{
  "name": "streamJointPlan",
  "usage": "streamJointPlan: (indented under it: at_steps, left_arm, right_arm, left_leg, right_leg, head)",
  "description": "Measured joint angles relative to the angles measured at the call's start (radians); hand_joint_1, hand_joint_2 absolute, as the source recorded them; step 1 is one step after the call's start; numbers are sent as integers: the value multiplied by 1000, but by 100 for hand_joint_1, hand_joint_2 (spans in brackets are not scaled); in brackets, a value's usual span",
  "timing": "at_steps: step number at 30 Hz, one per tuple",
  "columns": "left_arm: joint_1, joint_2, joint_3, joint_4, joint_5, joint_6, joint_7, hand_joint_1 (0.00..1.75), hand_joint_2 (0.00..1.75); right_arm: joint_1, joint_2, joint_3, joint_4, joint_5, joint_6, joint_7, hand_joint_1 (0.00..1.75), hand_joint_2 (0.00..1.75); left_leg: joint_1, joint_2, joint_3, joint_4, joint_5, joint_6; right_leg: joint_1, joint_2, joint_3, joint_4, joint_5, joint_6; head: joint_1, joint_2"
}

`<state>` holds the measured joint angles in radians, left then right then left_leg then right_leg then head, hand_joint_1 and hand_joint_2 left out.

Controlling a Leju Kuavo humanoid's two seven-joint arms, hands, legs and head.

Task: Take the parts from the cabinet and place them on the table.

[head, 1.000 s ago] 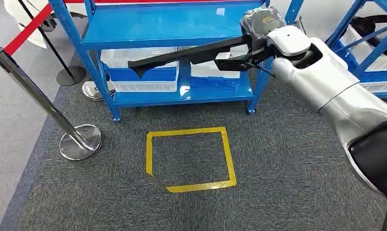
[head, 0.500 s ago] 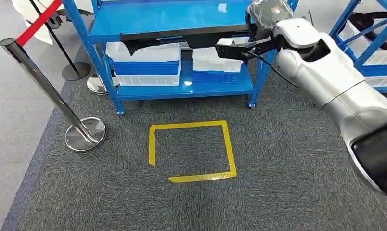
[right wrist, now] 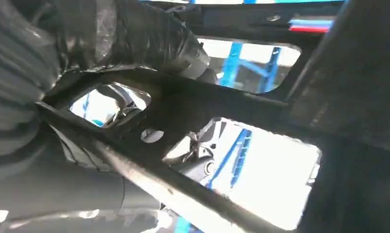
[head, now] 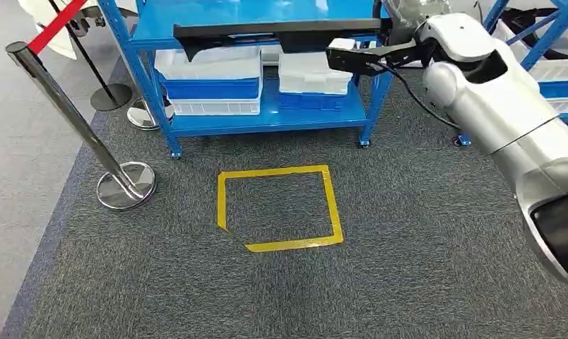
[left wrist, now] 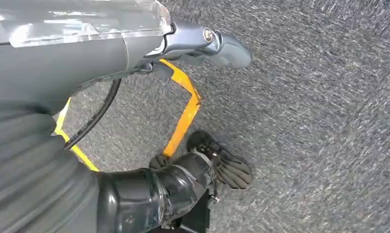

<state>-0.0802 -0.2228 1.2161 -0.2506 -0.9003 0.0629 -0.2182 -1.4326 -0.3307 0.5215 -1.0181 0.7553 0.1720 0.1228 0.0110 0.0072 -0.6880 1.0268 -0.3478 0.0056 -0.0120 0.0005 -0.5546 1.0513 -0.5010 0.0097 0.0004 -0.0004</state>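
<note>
The right hand (right wrist: 135, 43) grips a long black part (head: 274, 32) — it sticks out in front of the blue cabinet (head: 267, 116). The left hand (left wrist: 203, 41) hangs over the carpet, holding nothing. Carrying step; next — find the table.

A blue shelf rack (head: 267, 120) is seen on the dark grey carpet (head: 408, 233). White and blue bins (head: 210, 78) are set on its low shelf. A yellow tape square (head: 277, 208) is stuck on the carpet near a silver post (head: 76, 120).
</note>
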Motion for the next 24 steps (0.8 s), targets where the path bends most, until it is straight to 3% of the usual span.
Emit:
streamJointPlan:
  at_steps: [1,2,3,4,5,6,7,8,9,10,11,12,13,15,16,17,18,19,20,21,22,23,24]
  left_arm:
    - [2,0,0,0,0,0,0,0,175]
    - [2,0,0,0,0,0,0,0,175]
    - [2,0,0,0,0,0,0,0,175]
    - [4,0,0,0,0,0,0,0,175]
    - [6,0,1,0,0,0,0,0,175]
    - [6,0,1,0,0,0,1,0,175]
    - [4,0,1,0,0,0,0,0,175]
    - [3,0,1,0,0,0,-1,0,175]
    - [1,0,2,0,0,0,-3,0,175]
    - [-1,0,3,0,0,0,-4,0,175]
    - [-3,0,4,0,0,0,-5,0,175]
    - [-5,1,5,0,0,0,-6,0,175]
    - [-5,2,5,0,0,0,-7,0,175]
    - [-4,1,6,0,-1,1,-8,0,175]
    - [-3,1,6,0,-1,2,-8,0,175]
    - [-4,0,7,0,-1,2,-7,0,175]
    - [-4,0,7,0,-1,2,-7,0,175]
    - [-5,0,7,0,-1,3,-8,0,175]
    - [-3,0,7,0,-1,3,-8,0,175]
    - [-3,1,8,0,0,3,-8,0,175]
    - [-3,1,8,0,-1,4,-9,0,175]
    - [-3,1,9,0,-1,3,-10,0,175]
    - [-3,1,9,0,-1,3,-9,0,175]
  right_arm:
    - [1,0,0,0,0,0,0,175,175]
    - [2,0,0,-1,0,1,0,175,175]
    - [1,0,0,-3,0,1,0,175,175]
    - [1,-3,-1,-8,1,1,0,175,175]
    - [1,-5,-1,-8,2,2,2,175,175]
    - [0,-5,-1,-8,5,6,3,175,175]
    - [0,-5,-1,-8,5,8,3,175,175]
    - [0,-5,-1,-8,5,11,3,175,175]
    - [0,-5,-1,-8,9,14,3,175,175]
    - [-1,-5,-1,-8,13,17,3,175,175]
    - [-3,-5,-1,-8,18,17,1,175,175]
    - [-5,-7,-1,-8,21,17,0,175,175]
    - [-7,-12,-1,-8,23,17,0,175,175]
    - [-13,-12,-1,-6,27,18,0,175,175]
    - [-11,-17,-1,-3,29,18,2,175,175]
    - [-11,-19,-1,1,29,18,2,175,175]
    - [-11,-21,-1,2,29,19,0,175,175]
    - [-12,-23,-1,3,30,19,0,175,175]
    - [-11,-23,-1,3,32,20,-1,175,175]
    - [-11,-23,-1,4,33,21,0,175,175]
    - [-11,-23,-1,5,35,21,0,175,175]
    - [-11,-23,-1,8,37,22,0,175,175]
    - [-12,-23,-1,9,39,23,0,175,175]
  left_leg:
    - [-4,-3,-12,-1,3,-6]
    - [0,-2,-23,17,-42,-11]
    - [1,-3,-37,65,-109,-13]
    - [2,-2,-51,139,-174,-17]
    - [4,-2,-62,209,-219,-19]
    - [5,-3,-68,286,-239,-23]
    - [6,-2,-63,323,-221,-24]
    - [7,-2,-42,324,-183,-26]
    - [8,-2,-3,289,-137,-25]
    - [9,-2,54,223,-111,-23]
    - [9,-3,124,133,-133,-18]
    - [4,-4,189,32,-184,-15]
    - [3,-8,204,-13,-204,-10]
    - [-4,-11,185,-11,-179,-2]
    - [2,-8,168,-23,-161,8]
    - [6,-1,165,-27,-142,16]
    - [7,0,148,-29,-125,33]
    - [7,2,131,-28,-111,35]
    - [5,2,114,-27,-97,37]
    - [4,2,95,-24,-84,36]
    - [3,3,75,-19,-72,36]
    - [3,4,56,-13,-61,35]
    - [3,4,36,-6,-51,34]
  right_leg:
    - [-12,-6,-15,-15,14,-14]
    - [-11,-10,-19,-15,30,-24]
    - [-11,-10,-34,-14,42,-34]
    - [-9,-11,-49,-12,53,-38]
    - [-8,-11,-63,-10,62,-39]
    - [-7,-11,-82,-7,76,-39]
    - [-7,-11,-99,-4,87,-39]
    - [-7,-11,-116,0,98,-37]
    - [-8,-10,-133,5,109,-33]
    - [-8,-10,-149,9,119,-29]
    - [-8,-8,-158,12,129,-25]
    - [-3,-7,-166,13,138,-18]
    - [-5,-11,-167,10,150,-13]
    - [-7,-15,-168,-14,184,1]
    - [-3,-11,-172,-26,200,8]
    - [-10,-7,-182,-17,167,9]
    - [-10,-6,-195,19,98,9]
    - [-11,-5,-208,85,20,12]
    - [-12,-4,-219,167,-39,16]
    - [-11,-3,-229,246,-67,20]
    - [-11,-3,-229,303,-56,22]
    - [-12,-3,-213,319,-21,23]
    - [-12,-3,-176,296,24,22]
  head:
    - [0,0]
    - [-1,0]
    - [-1,0]
    - [-1,0]
    - [-1,0]
    - [-1,0]
    - [-1,0]
    - [-1,0]
    - [-1,0]
    - [-1,0]
    - [-1,0]
    - [-1,0]
    - [0,0]
    - [-2,0]
    - [0,0]
    - [-1,0]
    - [2,0]
    - [1,0]
    - [2,0]
    - [2,0]
    - [1,0]
    - [2,0]
    - [2,0]
